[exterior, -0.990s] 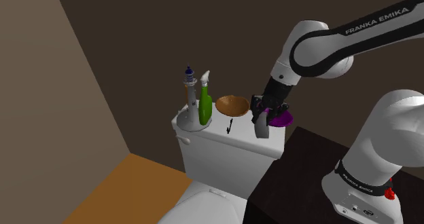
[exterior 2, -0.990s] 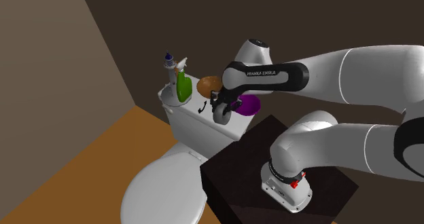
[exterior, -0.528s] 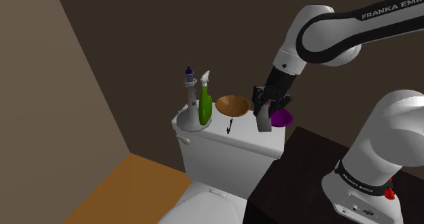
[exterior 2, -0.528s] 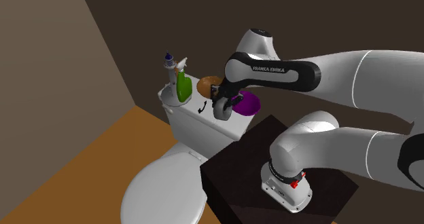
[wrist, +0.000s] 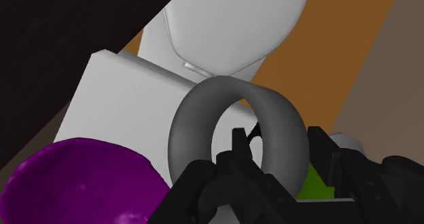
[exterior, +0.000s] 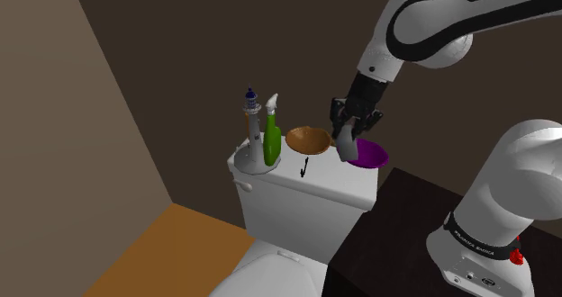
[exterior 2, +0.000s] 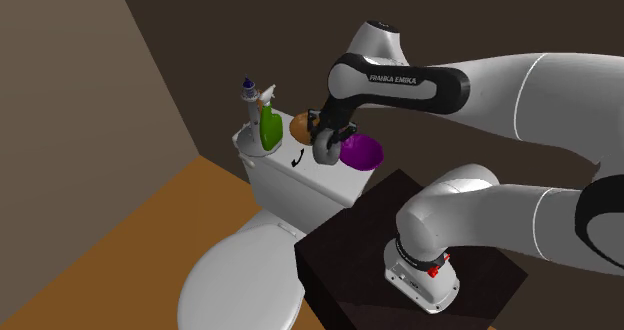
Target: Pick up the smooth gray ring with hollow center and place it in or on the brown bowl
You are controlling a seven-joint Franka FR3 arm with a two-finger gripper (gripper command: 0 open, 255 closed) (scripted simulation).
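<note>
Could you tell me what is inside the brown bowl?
Nothing visible: the bowl looks empty. The end effector, holding the ring beside it, hides part of it in the second exterior view.

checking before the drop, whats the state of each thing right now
ring, in the air, clamped in the jaws
jaws, shut on the ring
brown bowl, upright, empty
purple bowl, upright
spray bottle, standing upright
toilet lid, down
</note>
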